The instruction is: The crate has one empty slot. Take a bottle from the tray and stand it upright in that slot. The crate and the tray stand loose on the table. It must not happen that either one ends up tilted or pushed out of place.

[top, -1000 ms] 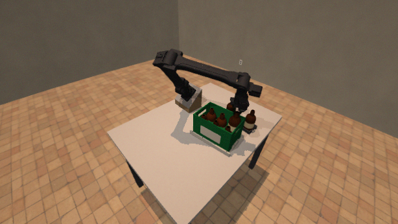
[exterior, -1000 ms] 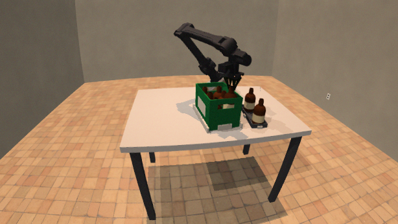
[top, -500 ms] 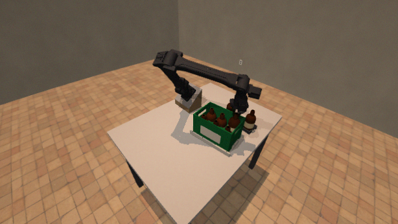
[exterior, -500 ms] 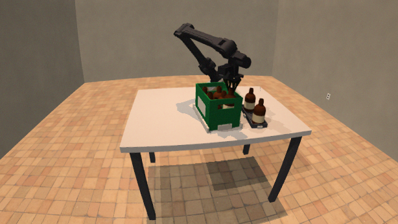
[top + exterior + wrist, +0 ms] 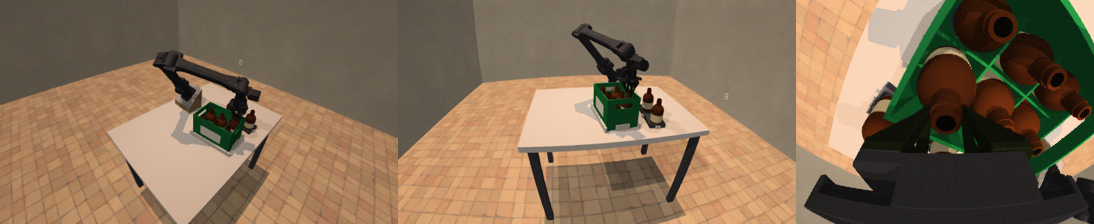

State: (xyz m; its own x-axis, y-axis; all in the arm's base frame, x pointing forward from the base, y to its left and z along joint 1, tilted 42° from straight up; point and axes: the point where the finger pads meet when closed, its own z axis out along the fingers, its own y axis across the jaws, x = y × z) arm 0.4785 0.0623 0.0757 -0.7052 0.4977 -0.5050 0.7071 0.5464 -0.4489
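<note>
The bottle (image 5: 234,123) (image 5: 628,96) (image 5: 946,82) was in the crate (image 5: 231,140) (image 5: 621,115) (image 5: 913,72), at the end nearest the exterior view, its base too hidden to show whether it was seated. The pincer (image 5: 238,114) (image 5: 631,89) (image 5: 946,110) was clenched on its neck, likely to keep the body free to sink between the dividers. The mouth pointed up, the long axis roughly vertical, seemingly to enter without levering the crate.

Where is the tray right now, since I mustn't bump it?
In the exterior view, the tray sits on the table, just right of the green crate.
</note>
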